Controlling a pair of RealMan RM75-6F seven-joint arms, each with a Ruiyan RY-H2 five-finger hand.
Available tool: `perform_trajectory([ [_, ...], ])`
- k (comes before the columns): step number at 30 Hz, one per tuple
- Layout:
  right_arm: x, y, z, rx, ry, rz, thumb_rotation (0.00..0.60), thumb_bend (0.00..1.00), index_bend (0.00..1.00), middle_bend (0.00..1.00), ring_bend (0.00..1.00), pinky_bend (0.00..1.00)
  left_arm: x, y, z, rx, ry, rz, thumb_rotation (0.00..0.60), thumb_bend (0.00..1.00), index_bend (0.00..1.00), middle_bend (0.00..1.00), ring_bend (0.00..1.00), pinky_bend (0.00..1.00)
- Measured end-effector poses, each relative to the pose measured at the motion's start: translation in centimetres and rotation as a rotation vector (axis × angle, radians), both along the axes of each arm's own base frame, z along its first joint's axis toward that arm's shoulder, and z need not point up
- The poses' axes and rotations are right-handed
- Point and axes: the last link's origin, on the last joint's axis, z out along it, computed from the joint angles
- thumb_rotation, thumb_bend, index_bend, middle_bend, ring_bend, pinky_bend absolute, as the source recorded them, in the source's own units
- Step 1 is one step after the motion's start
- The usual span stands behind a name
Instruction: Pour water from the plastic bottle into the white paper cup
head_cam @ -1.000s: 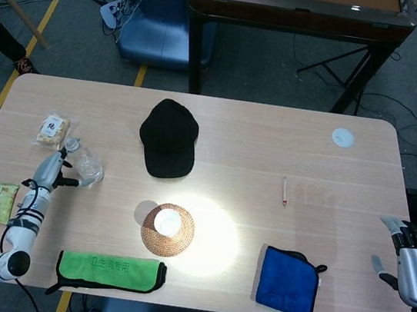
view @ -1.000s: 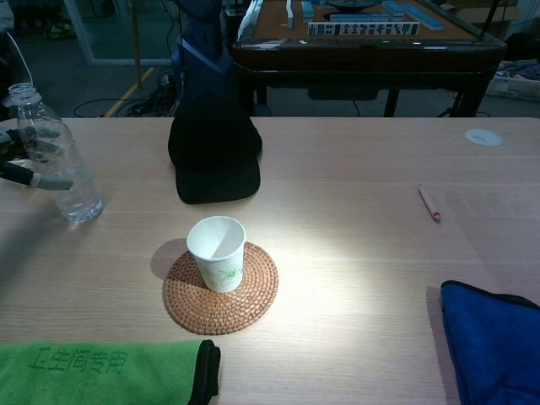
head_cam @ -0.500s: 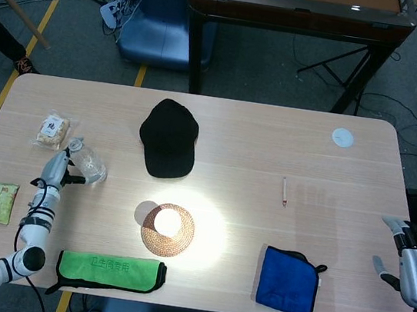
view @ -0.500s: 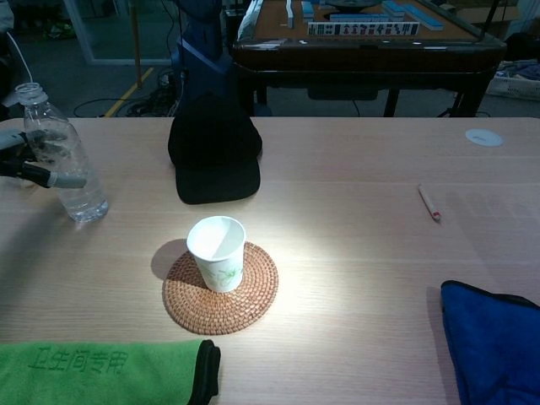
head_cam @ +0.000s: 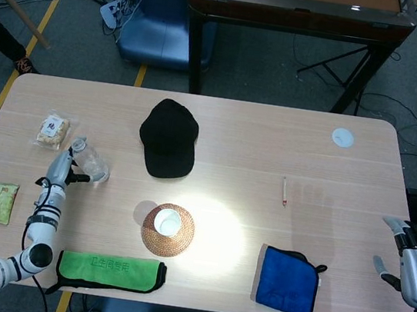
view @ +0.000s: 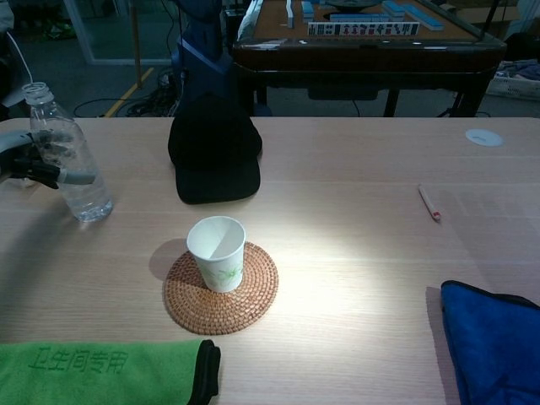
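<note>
The plastic bottle (view: 66,154) is gripped by the left hand (view: 35,167) about its middle, well to the left of the white paper cup (view: 217,253); the bottle stands upright and uncapped, and whether its base rests on the counter (view: 354,236) or is just clear of it cannot be told; the cup is seated on a woven coaster (view: 221,288). The right hand (head_cam: 416,270) is seen at the counter's edge far to the right of the cup, fingers apart, nothing held.

Several risks may be judged from here; a thin clear bottle could be squeezed by too firm a grasp, and water forced out of the open neck before the cup is reached; a light paper cup could be tipped if it is struck by the bottle; if the neck is tilted short of the rim, water would be spilled onto the coaster, or toward the black cap (view: 213,148) lying behind the cup.
</note>
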Motion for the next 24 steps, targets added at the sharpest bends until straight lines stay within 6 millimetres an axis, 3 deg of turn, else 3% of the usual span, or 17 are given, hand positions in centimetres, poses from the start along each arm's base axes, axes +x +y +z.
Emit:
perform_trajectory([
  [6, 0.0, 0.1, 0.1, -0.002, -0.002, 0.002, 0.600, 0.27, 0.21, 0.23, 0.16, 0.26, 0.3, 0.1, -0.4, 0.019, 0.036, 0.025, 0.600, 0.02, 0.11, 0.13, 0.12, 0.27],
  [11, 0.0, 0.1, 0.2, -0.004, -0.005, 0.001, 0.600, 0.27, 0.21, 0.23, 0.16, 0.26, 0.6, 0.3, -0.6, 0.051, 0.035, 0.053, 0.600, 0.02, 0.26, 0.15, 0.13, 0.26],
  [14, 0.0, 0.1, 0.2, -0.005, -0.006, 0.002, 0.600, 0.27, 0.21, 0.23, 0.16, 0.26, 0.7, 0.4, -0.7, 0.067, 0.007, 0.061, 0.600, 0.02, 0.36, 0.24, 0.16, 0.26],
  [24, 0.0, 0.1, 0.2, -0.006, -0.006, 0.001, 0.600, 0.27, 0.21, 0.24, 0.16, 0.26, 1.1, 0.4, -1.2, 0.095, -0.009, 0.052, 0.600, 0.02, 0.51, 0.48, 0.29, 0.26],
])
